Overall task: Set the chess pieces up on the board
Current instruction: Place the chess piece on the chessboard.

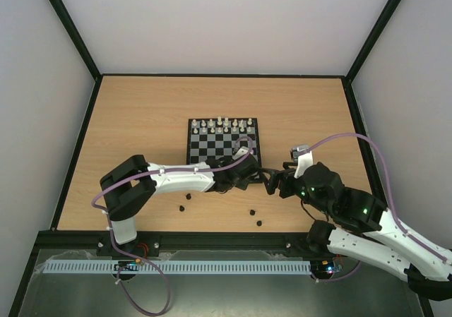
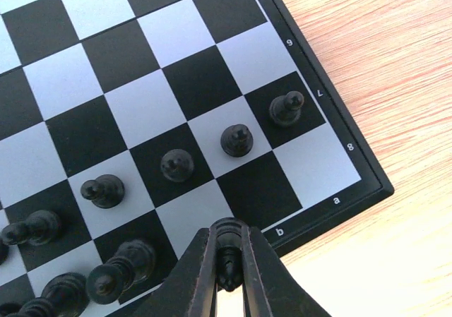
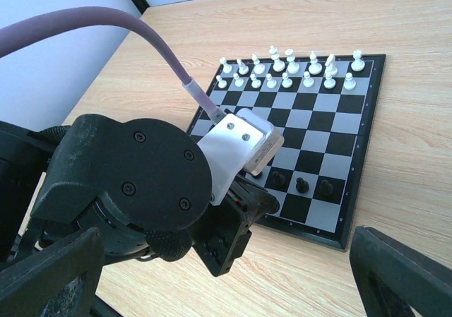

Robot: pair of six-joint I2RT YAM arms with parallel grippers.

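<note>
My left hand (image 2: 227,234) is clamped on one tiny black chess piece (image 2: 227,262). It hangs just over the near edge of the small black-and-grey checked chessboard (image 2: 311,163) by the b file, and I judge that is because the back-row squares at that corner lack pieces. In the row ahead, black pawns (image 2: 236,140) stand upright. My right hand (image 1: 271,182) sits spread wide and empty beside the board, out of the way. A few loose black pieces (image 1: 251,212) lie on the wooden counter (image 1: 141,119).

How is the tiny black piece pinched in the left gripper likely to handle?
Probably rigid and very light: the black piece is dwarfed by the left gripper. Its rounded body could slip between the fingers. Slim like the standing pieces, it may tip when released.
</note>
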